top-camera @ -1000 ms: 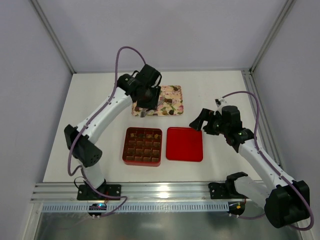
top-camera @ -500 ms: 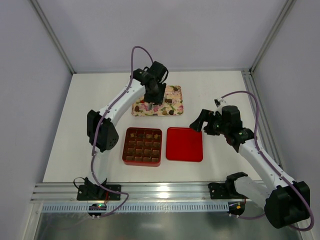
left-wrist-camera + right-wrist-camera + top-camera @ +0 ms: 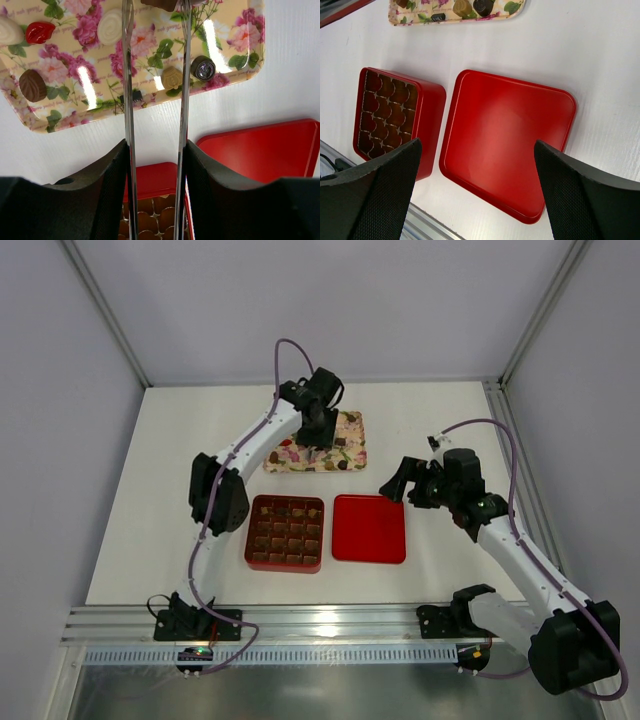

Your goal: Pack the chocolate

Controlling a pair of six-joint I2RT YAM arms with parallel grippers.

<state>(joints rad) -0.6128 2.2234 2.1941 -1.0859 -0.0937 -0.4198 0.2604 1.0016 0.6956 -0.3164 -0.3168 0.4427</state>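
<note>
The chocolate pieces lie on the cream floral tray (image 3: 350, 450) at the back; in the left wrist view I see a dark-brown piece (image 3: 32, 85), a tan one (image 3: 171, 77) and a dark round one (image 3: 202, 67). My left gripper (image 3: 322, 428) hovers over the tray, shut on thin metal tongs (image 3: 128, 75). A brown piece (image 3: 157, 4) sits between the tong tips at the frame's top edge. The red box (image 3: 285, 533) holds a brown cupped insert. My right gripper (image 3: 400, 480) is open and empty above the red lid (image 3: 505, 135).
The flat red lid (image 3: 369, 528) lies right beside the box. White and red sweets (image 3: 110, 30) also lie on the tray. An aluminium rail (image 3: 300, 625) runs along the near table edge. Enclosure walls stand at the back and sides.
My left arm has swung right and farther back, carrying the tongs over the tray's middle. The right arm has not moved.
</note>
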